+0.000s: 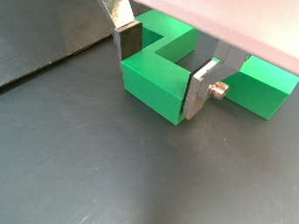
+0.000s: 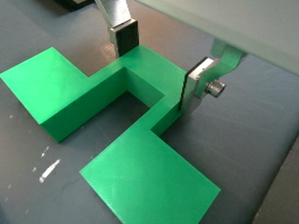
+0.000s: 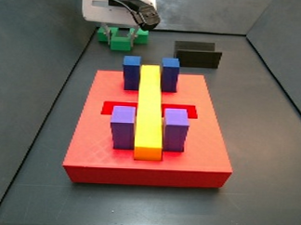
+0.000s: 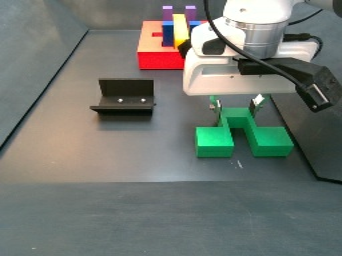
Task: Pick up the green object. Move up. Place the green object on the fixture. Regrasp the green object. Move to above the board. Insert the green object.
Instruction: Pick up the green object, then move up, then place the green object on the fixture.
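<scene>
Green object (image 4: 243,135) lies on the counter at centre right of a side view, right of the fixture (image 4: 122,98). Gripper (image 2: 163,63) straddles its middle, fingers (image 2: 200,85) closed on it. Pick-up step; lifting comes next.

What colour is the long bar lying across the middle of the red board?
Yellow. The long bar shows best in a side view, on the board, far from the gripper.
</scene>
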Robot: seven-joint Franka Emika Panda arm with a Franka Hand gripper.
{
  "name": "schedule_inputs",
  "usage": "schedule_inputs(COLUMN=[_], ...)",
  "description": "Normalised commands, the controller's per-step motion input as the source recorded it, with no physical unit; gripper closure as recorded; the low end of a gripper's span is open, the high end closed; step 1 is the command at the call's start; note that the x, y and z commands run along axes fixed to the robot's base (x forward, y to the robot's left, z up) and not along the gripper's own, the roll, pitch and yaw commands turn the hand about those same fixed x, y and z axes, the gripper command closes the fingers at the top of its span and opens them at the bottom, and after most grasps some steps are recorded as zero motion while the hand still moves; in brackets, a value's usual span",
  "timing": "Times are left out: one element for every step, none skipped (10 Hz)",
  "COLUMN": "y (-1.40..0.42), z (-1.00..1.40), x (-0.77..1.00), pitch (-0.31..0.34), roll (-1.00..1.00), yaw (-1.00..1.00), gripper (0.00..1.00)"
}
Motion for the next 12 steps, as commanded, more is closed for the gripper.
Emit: schedule_inputs(y=[0.00,0.00,0.00,0.00,0.00,0.00,-0.03,-0.02,0.00,0.00,0.00,0.00], z=[0.00,0.00,0.00,0.00,0.00,0.83,0.73,0.53,0.35,0.00,0.00,0.09], x=[0.00,0.00,0.00,0.00,0.00,0.00,-0.13,-0.12,-0.08,0.05,0.23,0.63], pitch=[0.000,0.000,0.000,0.000,0.000,0.000,0.076,0.077,0.058,0.000,-0.449,-0.469], roll=[0.00,0.00,0.00,0.00,0.00,0.00,-0.01,0.00,0.02,0.00,-0.37,-0.48], yaw=[0.00,0.00,0.00,0.00,0.00,0.00,-0.05,-0.05,-0.03,0.00,-0.10,-0.23], gripper=[1.00,1.00,1.00,1.00,1.00,1.00,1.00,1.00,1.00,1.00,1.00,1.00])
